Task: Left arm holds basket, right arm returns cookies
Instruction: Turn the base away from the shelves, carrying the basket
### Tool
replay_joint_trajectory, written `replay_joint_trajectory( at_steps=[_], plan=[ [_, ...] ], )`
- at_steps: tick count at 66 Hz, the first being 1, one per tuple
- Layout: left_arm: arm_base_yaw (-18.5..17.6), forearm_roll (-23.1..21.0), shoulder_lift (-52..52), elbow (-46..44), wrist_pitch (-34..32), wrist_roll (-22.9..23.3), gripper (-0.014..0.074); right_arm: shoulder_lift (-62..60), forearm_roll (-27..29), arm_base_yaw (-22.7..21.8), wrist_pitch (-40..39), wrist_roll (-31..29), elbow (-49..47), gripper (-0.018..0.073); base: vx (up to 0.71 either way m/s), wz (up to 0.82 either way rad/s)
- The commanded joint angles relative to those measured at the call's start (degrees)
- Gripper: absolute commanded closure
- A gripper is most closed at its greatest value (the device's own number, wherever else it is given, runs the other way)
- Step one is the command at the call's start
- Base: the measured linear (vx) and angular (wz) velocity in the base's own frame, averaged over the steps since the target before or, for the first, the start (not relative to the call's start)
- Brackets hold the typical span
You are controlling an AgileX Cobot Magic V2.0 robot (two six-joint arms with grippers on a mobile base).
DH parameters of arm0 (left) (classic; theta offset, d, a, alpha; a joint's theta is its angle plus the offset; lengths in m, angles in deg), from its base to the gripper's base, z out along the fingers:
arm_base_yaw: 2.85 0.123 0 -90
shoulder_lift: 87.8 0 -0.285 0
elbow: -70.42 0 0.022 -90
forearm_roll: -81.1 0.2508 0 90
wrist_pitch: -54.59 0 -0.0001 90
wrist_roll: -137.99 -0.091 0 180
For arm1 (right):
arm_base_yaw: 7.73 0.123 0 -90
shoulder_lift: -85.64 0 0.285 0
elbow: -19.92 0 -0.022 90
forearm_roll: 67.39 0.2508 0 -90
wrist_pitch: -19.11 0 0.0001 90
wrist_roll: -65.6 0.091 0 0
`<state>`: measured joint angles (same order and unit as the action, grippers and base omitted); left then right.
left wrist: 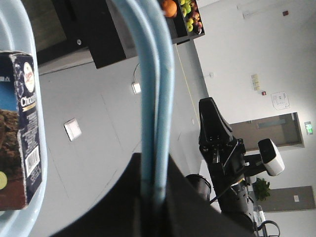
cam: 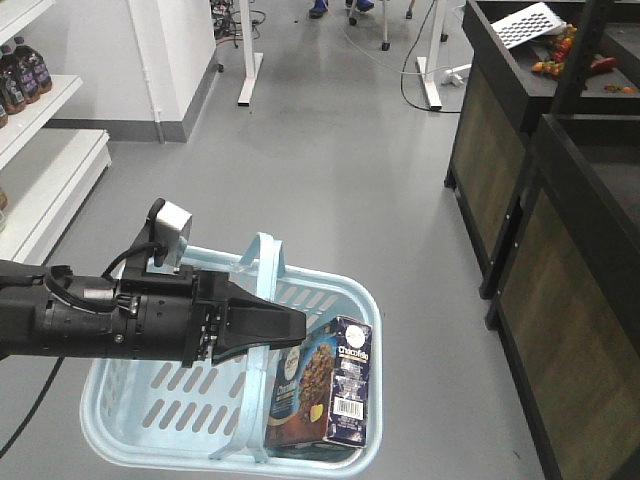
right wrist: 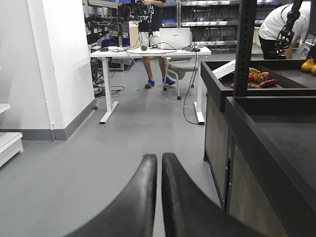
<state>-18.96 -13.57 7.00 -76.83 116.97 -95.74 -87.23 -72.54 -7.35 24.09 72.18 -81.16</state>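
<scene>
The light blue plastic basket [cam: 150, 420], its walls cut with slanted slots, fills the lower middle of the front view over a smooth grey floor [cam: 330, 170]. It holds one thing: the cookies [cam: 325, 385], a dark navy and brown cardboard box standing upright in the basket's lower right corner. The box face shows a chocolate cookie picture and a white oval logo. Its narrow side reads "Chocofello" above a white barcode panel.

The two thin hoop handles [cam: 262, 265] are drawn together. The left hand [cam: 295, 328], black and pointed, is clenched around them, and the left wrist view shows both hoops running into its black jaws. The right hand [right wrist: 159, 160] sits at the lower middle of its own view, its curved black fingers pressed together and grasping nothing.
</scene>
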Motion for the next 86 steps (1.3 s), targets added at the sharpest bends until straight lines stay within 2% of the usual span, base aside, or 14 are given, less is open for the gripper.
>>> replay_joint_trajectory(
  at_steps=[1,86],
  plan=[
    [-0.29,-7.29,-2.41,-2.06,4.21,-1.13,0.0599,-0.7,-0.11,-0.43,-4.14,-0.49,0.93,0.057,0.38,0.05],
    [-0.29,-7.29,-2.41,-2.06,4.21,-1.13,0.0599,-0.7,-0.11,-0.43,-4.15,-0.49,0.93,0.057,0.36,-0.03]
  ],
)
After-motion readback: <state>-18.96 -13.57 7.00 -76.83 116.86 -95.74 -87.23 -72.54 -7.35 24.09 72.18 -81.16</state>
